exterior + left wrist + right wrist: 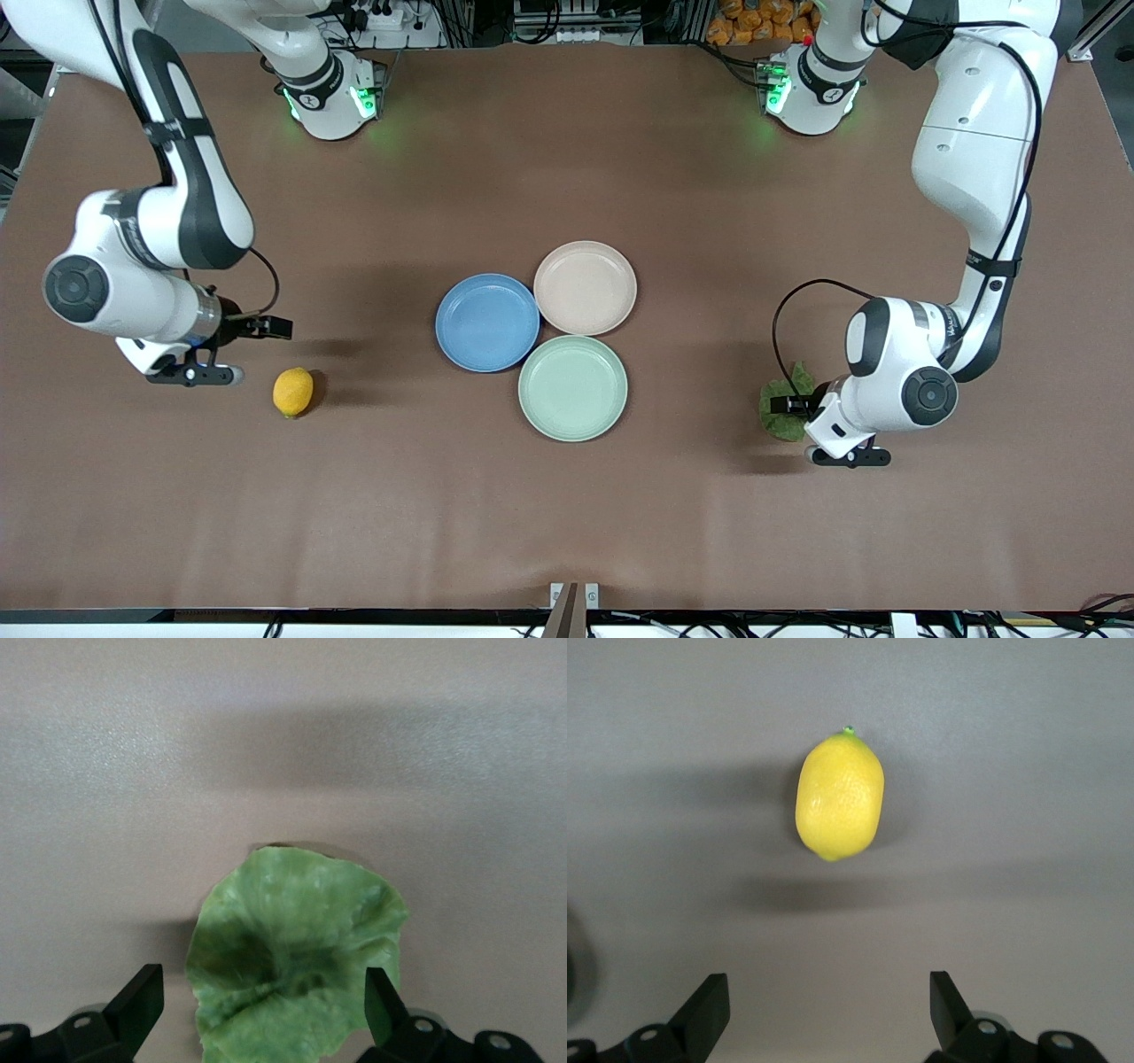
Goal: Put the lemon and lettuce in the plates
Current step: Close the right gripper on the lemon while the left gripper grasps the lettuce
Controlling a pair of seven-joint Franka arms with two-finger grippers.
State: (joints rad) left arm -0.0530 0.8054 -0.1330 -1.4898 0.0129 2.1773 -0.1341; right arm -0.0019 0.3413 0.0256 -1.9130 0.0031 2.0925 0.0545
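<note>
Both claws hung wide open and empty when we looked. Our left claw [850,456] was low over the lettuce [784,409], toward the left arm's end of the worktop; in the left wrist view its fingers [142,1001] stood spread to either side of the leaf [297,957] without gripping it. We saw the leaf lying crinkled on the bare worktop [567,514], partly hidden under the arm's wrist in the front view.

Our right claw [193,374] was over the worktop toward the right arm's end, just beside the lemon [293,391] and not touching it. In the right wrist view we saw its fingers [709,1005] apart with nothing between them, and the lemon [840,797] lay clear of them on the cloth with a small green nub at one tip.

We counted three plates touching one another at the middle of the worktop, all of them holding nothing. We saw the blue plate [487,322] on the side toward the right arm, the pink plate [585,288] nearest the bases, and the mint plate [573,387] nearest the front edge. Lemon and lettuce each lay well apart from the plates, one to either side of the cluster, about level with the mint plate.
</note>
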